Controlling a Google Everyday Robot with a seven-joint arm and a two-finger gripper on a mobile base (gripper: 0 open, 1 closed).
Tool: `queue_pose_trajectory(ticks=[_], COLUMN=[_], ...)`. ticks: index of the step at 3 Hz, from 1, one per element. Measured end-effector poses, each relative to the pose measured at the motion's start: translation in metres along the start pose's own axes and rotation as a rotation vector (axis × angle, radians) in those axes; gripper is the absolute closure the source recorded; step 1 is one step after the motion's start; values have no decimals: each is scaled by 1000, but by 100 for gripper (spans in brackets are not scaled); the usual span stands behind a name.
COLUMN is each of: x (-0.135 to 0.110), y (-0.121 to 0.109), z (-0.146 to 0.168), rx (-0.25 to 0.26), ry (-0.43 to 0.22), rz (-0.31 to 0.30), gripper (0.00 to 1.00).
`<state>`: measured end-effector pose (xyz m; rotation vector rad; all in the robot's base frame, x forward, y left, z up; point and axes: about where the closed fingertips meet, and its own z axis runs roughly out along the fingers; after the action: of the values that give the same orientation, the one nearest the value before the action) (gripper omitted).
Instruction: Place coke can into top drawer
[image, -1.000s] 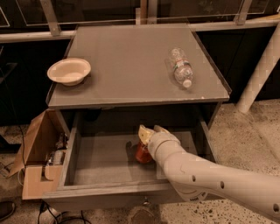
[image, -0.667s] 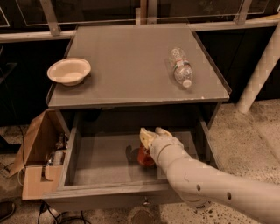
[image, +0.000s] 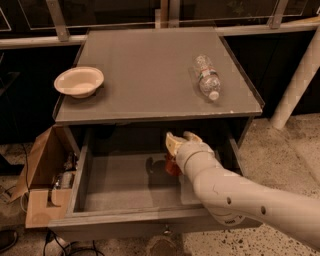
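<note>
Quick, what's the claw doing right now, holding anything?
Claw: in the open grey-brown wooden top drawer, at the small red coke can; closed.

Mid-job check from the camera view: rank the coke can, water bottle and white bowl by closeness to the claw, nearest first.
The claw is inside the open top drawer, right of centre.
1. The coke can: in the drawer, just beneath the claw.
2. The water bottle: lying on the cabinet top, right side.
3. The white bowl: on the cabinet top, far left.
</note>
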<state>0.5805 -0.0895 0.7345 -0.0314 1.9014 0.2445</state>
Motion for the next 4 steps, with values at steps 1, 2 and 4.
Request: queue_pose_trajectory(ticks=[1, 2, 4], x=[-1, 1, 8], y=[0, 0, -2], z=[0, 5, 11], rx=[0, 27, 93], ry=[-2, -15, -60], rz=[0, -16, -42], gripper=[100, 100, 100])
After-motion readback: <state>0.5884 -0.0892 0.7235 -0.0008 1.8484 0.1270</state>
